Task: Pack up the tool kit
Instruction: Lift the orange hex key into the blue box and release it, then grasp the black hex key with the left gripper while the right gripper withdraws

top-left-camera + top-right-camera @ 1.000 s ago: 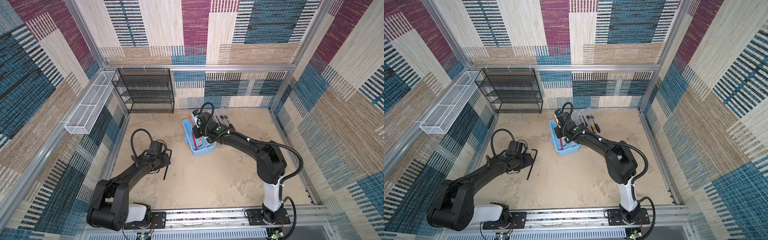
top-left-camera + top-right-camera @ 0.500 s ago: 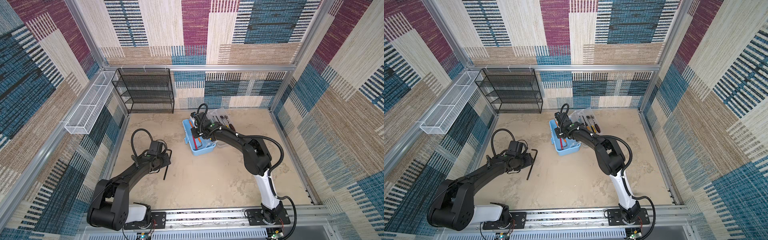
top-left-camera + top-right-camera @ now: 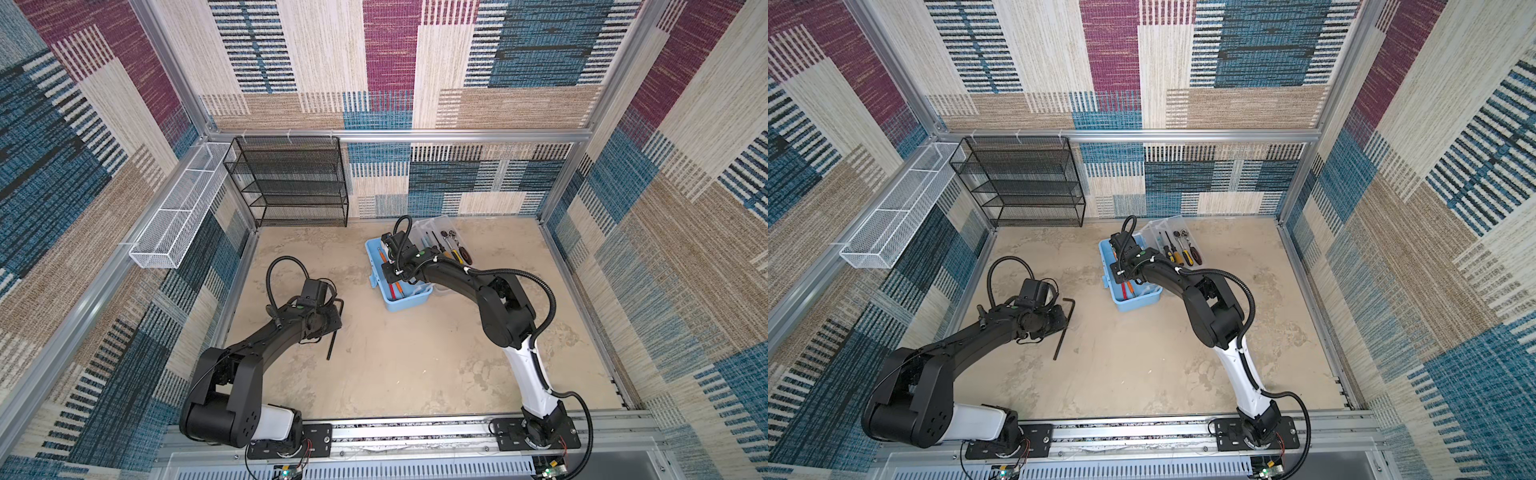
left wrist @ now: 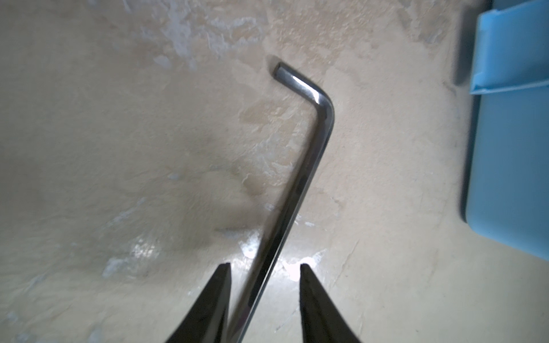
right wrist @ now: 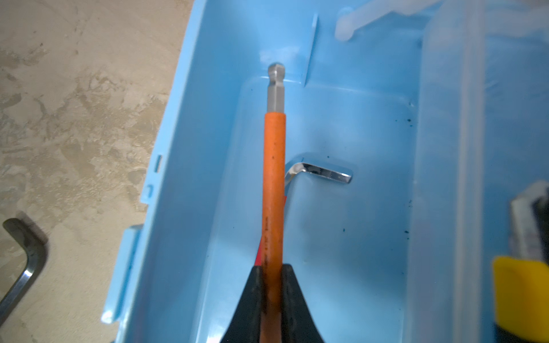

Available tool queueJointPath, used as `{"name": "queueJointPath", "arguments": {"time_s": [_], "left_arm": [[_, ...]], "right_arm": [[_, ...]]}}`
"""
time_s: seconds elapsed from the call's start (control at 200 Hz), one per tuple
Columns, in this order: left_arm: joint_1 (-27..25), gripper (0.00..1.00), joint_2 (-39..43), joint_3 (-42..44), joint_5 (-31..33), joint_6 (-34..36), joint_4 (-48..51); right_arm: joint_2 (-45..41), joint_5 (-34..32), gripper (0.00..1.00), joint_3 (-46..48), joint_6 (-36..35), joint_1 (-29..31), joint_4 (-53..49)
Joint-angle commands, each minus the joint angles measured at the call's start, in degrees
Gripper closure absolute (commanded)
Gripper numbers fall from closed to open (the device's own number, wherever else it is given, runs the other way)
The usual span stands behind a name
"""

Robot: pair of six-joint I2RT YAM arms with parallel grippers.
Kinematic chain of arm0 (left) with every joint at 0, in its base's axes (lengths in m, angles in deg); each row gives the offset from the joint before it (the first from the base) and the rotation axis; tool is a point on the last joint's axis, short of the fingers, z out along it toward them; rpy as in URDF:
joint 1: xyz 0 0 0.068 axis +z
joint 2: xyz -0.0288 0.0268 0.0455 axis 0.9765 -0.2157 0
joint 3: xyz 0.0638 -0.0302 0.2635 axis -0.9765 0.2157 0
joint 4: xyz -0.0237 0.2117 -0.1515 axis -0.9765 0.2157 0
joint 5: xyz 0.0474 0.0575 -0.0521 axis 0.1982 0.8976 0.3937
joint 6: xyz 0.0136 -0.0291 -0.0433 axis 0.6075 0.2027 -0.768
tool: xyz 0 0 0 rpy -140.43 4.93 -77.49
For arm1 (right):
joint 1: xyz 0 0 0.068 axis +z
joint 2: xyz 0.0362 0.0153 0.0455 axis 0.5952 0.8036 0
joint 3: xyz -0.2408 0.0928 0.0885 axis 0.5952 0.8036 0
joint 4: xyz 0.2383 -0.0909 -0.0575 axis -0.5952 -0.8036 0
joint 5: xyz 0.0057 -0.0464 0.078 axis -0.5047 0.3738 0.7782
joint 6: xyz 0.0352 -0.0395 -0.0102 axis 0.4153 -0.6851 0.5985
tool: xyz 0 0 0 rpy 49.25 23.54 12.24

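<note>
Okay, your left fingers (image 4: 211,311) stand apart, straddling the long shank of the steel hex key (image 4: 297,184), which lies flat on the tabletop (image 4: 118,148) near the blue box (image 5: 202,148). Right fingers (image 5: 294,308) are clamped on the orange hex key (image 5: 274,178) inside that box. The steel key looks stiff, thin and slick, so it will likely pivot — pinch mid-shank, not at the bend.

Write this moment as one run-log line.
left tool: open around dark hex key | right tool: shut on orange hex key inside blue box
</note>
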Motion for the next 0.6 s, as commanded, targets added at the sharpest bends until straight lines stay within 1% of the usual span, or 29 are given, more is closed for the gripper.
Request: {"name": "queueJointPath", "arguments": {"time_s": [0.0,0.045,0.105,0.316,0.411,0.531,0.596], "left_arm": [[-0.2,0.63,-1.7,-1.3,1.0,2.7,0.2],[-0.3,0.64,-2.5,-1.6,1.4,2.8,0.2],[-0.6,0.66,-3.4,-2.0,1.5,3.0,0.2],[-2.4,0.68,-6.3,-3.7,3.0,3.6,1.2],[-3.2,0.68,-7.3,-4.5,4.0,3.8,1.9],[-4.5,0.71,-8.5,-5.8,5.4,4.2,3.0],[-5.0,0.75,-9.3,-6.5,6.2,4.4,3.7]], "right_arm": [[-0.4,0.5,0.82,-0.1,1.0,-0.1,0.6],[-0.7,0.7,0.80,0.0,1.1,-0.1,0.8],[-1.2,0.9,0.73,0.0,1.4,-0.2,1.0],[-3.4,2.3,0.64,0.0,2.5,-0.2,1.5],[-4.7,2.7,0.61,0.0,2.8,-0.1,1.7],[-6.4,3.4,0.58,0.0,3.0,-0.1,2.2],[-7.4,3.6,0.57,0.3,3.1,0.0,2.5]]}}
